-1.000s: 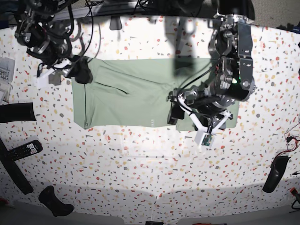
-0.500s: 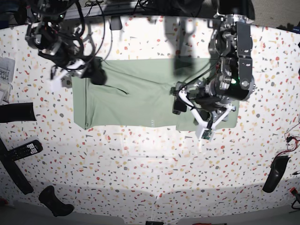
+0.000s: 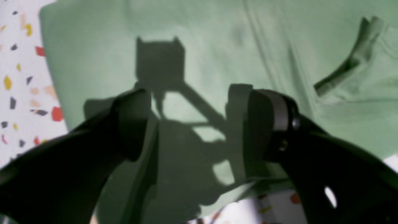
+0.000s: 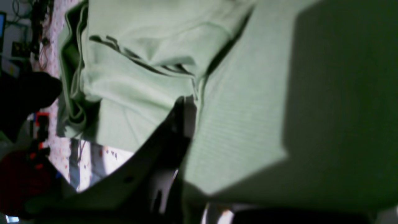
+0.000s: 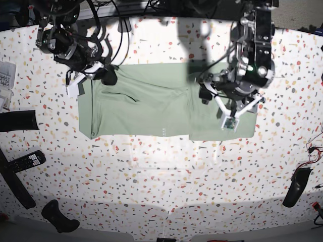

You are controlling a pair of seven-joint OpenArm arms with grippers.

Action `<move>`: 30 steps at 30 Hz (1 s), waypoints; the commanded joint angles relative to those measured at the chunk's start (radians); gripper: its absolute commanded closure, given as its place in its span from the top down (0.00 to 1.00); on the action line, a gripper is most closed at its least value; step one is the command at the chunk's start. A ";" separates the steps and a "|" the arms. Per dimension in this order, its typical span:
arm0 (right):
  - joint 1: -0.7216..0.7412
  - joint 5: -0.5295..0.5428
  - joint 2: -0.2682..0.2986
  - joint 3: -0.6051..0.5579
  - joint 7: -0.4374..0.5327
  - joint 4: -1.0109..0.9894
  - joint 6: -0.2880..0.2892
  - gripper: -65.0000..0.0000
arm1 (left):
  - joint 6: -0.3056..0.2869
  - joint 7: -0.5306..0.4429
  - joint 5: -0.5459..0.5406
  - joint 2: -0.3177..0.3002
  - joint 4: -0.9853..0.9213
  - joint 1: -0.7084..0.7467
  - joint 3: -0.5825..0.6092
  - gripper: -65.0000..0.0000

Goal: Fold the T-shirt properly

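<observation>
The pale sage-green T-shirt (image 5: 151, 108) lies spread as a wide rectangle on the speckled table (image 5: 166, 181). My right gripper (image 5: 107, 78) sits at its far left corner, shut on the fabric. In the right wrist view one dark finger (image 4: 182, 118) presses into bunched cloth (image 4: 140, 87), and the other finger is hidden by the T-shirt. My left gripper (image 5: 203, 95) hovers over the shirt's right part. Its two black fingers (image 3: 133, 124) stand wide open above flat cloth (image 3: 248, 37), holding nothing.
A remote control (image 5: 26, 161) and black objects (image 5: 17, 121) (image 5: 59, 217) lie along the table's left side. Another black object (image 5: 297, 186) lies at the right edge. Cables and arm bases crowd the far edge.
My right gripper has travelled right onto the shirt's far left corner and closed on it. The left arm has moved away from the shirt's near edge toward the far side, still open.
</observation>
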 commanded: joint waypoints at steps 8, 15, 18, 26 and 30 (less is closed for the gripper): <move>0.092 -0.018 0.009 0.010 -0.003 0.012 0.002 0.00 | -0.002 -0.075 0.000 0.002 0.012 0.021 0.000 0.69; 0.211 -0.018 0.009 -0.133 -0.067 0.012 0.002 0.00 | -0.002 -0.077 0.000 0.002 0.011 0.021 0.000 0.69; 0.244 -0.018 0.009 -0.222 -0.066 0.012 0.002 0.00 | -0.001 -0.077 0.026 0.002 0.011 0.021 0.000 0.69; 0.306 -0.024 0.010 -0.313 -0.066 0.012 0.002 0.00 | 0.280 -0.095 0.396 -0.007 0.029 0.069 0.000 0.69; 0.319 -0.059 0.009 -0.276 -0.066 0.012 0.002 0.00 | 0.305 -0.140 0.376 -0.063 0.029 0.088 0.000 0.69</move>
